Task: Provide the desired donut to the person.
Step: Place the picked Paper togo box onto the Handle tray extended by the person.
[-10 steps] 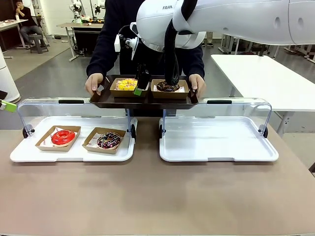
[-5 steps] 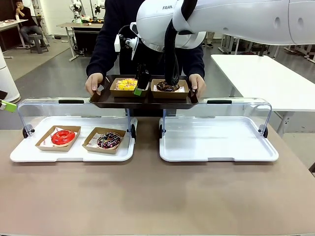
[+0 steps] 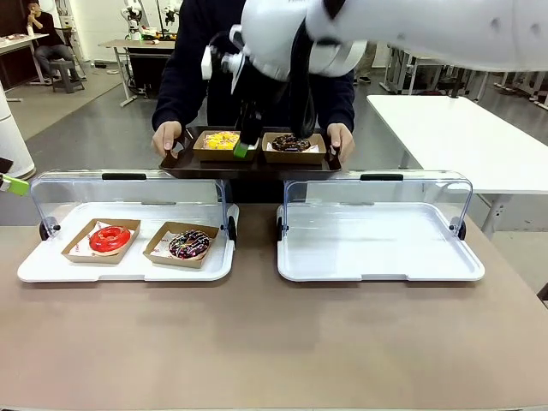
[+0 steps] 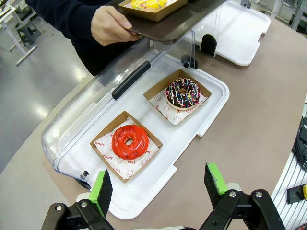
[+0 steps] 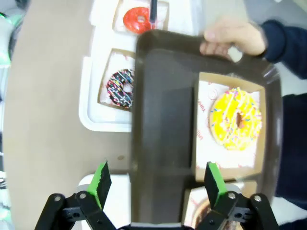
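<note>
Holding a dark tray at the table's far side, the person grips both ends, yellow donut left, chocolate donut right; above it, right gripper wide open, empty; left gripper open too, nothing held, off to the left of the left white tray.

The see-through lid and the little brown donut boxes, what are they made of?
The lid looks like clear, shiny plastic: the floor shows through it and light glints along its curve. Its handle seems to be matte black plastic. The boxes look like thin brown cardboard, dull and folded at the corners, lined with white printed paper.
</note>
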Controlling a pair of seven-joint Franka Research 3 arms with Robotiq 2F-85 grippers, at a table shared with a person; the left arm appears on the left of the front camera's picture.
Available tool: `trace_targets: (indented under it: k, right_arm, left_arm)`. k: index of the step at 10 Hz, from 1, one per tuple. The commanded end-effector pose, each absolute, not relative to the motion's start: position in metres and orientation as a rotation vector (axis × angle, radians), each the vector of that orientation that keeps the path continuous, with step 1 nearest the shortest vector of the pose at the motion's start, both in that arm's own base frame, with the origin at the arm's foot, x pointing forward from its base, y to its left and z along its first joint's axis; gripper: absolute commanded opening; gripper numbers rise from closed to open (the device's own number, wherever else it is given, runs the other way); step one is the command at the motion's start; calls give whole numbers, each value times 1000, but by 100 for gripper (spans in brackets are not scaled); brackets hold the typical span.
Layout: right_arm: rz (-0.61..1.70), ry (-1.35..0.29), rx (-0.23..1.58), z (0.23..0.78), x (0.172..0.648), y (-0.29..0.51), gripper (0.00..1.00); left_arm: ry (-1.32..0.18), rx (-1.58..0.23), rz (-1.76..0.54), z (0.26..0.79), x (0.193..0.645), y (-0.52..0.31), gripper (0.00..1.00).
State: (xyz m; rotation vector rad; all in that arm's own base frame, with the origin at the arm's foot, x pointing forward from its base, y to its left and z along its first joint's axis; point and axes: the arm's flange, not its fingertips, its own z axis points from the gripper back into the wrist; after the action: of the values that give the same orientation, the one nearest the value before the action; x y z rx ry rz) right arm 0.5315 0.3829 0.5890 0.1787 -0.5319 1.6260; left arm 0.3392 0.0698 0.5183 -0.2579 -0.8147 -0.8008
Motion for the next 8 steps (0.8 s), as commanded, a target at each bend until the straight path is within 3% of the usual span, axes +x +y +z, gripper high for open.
trace_targets:
  k: [1,5,8]
  right_arm:
    - [1629,-578,234,627,465,308,100]
    - [1464,-703,329,633,397,175,100]
    - [1378,-821,328,581,374,96,100]
  left_arm:
    - [-821,-267,-804,517,339,72,100]
    - [-821,-267,-804,517,339,72,100]
    - [-821,-267,-804,517,339,72,100]
